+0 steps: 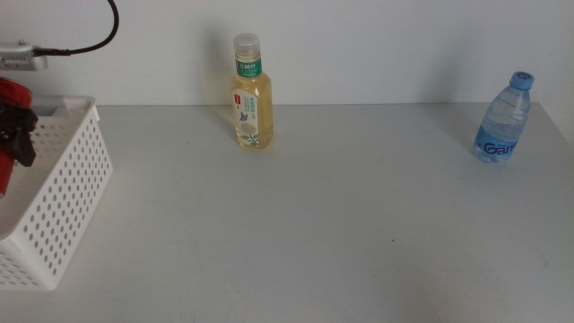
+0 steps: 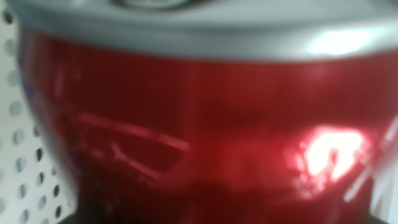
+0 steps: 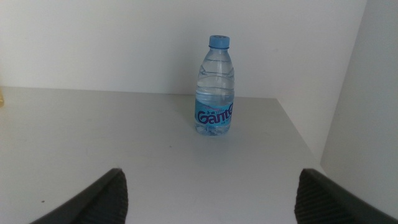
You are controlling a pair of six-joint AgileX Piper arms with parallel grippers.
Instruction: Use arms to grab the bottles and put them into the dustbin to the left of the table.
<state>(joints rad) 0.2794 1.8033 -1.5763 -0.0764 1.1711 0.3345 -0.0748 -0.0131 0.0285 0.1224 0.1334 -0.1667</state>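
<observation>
Over the dustbin (image 1: 63,193) at the left edge of the worktop (image 1: 314,224), my left gripper (image 1: 16,135) holds the red can (image 2: 199,124). The fingers themselves are barely visible past the can, which fills the left wrist view, so I judge them closed on it and note perforated white dustbin wall just beside it. In the middle view the can shows only as a red patch at the frame's edge, above the dustbin's opening.

Step in hand, as I assess it: release into the dustbin. I would confirm the can sits inside the rim line, lower it slightly, then open so it does not bounce out.

My right gripper (image 3: 208,205) waits with fingers spread wide, facing the water bottle (image 3: 215,87), which stands upright near the far right corner. The tea bottle (image 1: 251,94) stands upright at the back, well apart from both.
</observation>
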